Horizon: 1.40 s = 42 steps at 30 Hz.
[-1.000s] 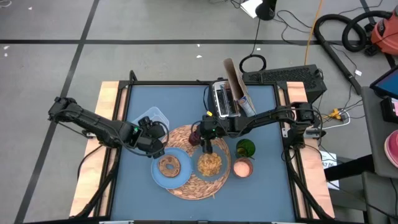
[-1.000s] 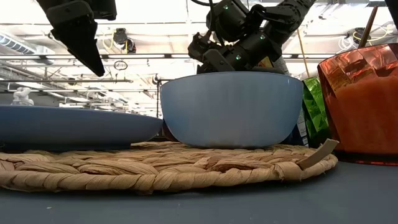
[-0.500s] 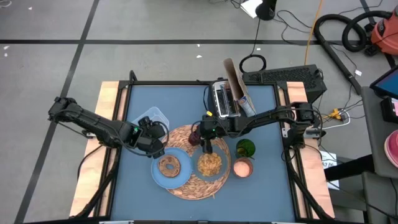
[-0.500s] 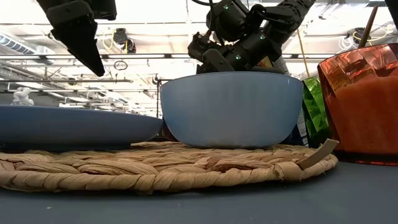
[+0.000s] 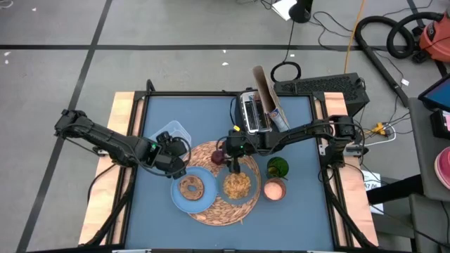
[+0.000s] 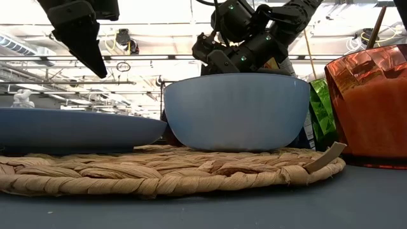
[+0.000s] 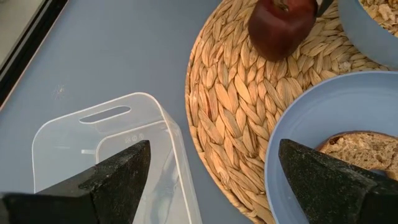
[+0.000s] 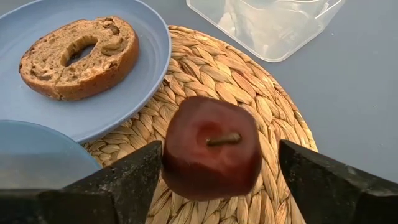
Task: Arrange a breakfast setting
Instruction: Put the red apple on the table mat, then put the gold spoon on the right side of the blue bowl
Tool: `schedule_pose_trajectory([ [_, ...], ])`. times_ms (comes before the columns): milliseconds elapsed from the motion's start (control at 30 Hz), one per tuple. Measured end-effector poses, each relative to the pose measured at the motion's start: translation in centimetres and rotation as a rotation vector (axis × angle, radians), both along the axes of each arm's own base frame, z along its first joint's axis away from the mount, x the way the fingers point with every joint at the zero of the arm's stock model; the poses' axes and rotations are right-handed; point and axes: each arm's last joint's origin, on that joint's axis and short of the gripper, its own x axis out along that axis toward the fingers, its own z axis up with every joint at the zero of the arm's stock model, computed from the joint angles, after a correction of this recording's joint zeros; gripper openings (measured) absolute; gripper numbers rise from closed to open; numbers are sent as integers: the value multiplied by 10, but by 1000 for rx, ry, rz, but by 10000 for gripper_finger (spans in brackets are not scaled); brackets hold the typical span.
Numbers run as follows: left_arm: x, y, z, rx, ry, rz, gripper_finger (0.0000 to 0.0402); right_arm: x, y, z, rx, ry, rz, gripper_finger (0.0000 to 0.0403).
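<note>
A round straw mat (image 5: 211, 211) holds a light-blue plate (image 5: 177, 202) with a brown bagel (image 5: 190, 187) and a pale-blue-looking bowl (image 6: 235, 111) of tan cereal (image 5: 238, 185). A dark-red fruit (image 8: 211, 149) lies on the mat's far part, its stem toward the right wrist camera. My right gripper (image 8: 221, 149) is open, its fingers on either side of the fruit. My left gripper (image 7: 214, 149) is open and empty above the mat's left edge, between the plate and the tub. An orange-pink cup (image 5: 274, 189) stands just right of the mat. My right gripper's open fingers flank the fruit, slanting down from the table's right. One finger (image 8: 143, 171) stands right against the fruit's side (image 8: 169, 155); I cannot tell whether it touches. A gap shows at the other finger. The fruit rests on the mat.
A clear square tub (image 5: 172, 131) sits left of the mat's far edge. A black-and-silver toaster (image 5: 254, 112) and a leaning box stand at the back. A green glass (image 5: 278, 168) stands behind the cup. Bare blue table lies at the near left and far left.
</note>
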Motion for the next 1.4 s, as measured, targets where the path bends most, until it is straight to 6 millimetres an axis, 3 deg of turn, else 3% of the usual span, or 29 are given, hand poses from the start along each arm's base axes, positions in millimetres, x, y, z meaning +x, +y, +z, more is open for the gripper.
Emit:
schedule_pose_trajectory([
  [533,0,0,0,0,0,0,358,0,0,0,-20,-1,16,357],
  [967,0,0,0,0,0,0,358,2,0,6,-19,-53,18,360],
  [1133,0,0,0,0,0,0,358,-2,0,23,-21,-99,17,360],
  [1400,0,0,0,-1,-5,0,358,-18,1,69,-25,-217,17,360],
])
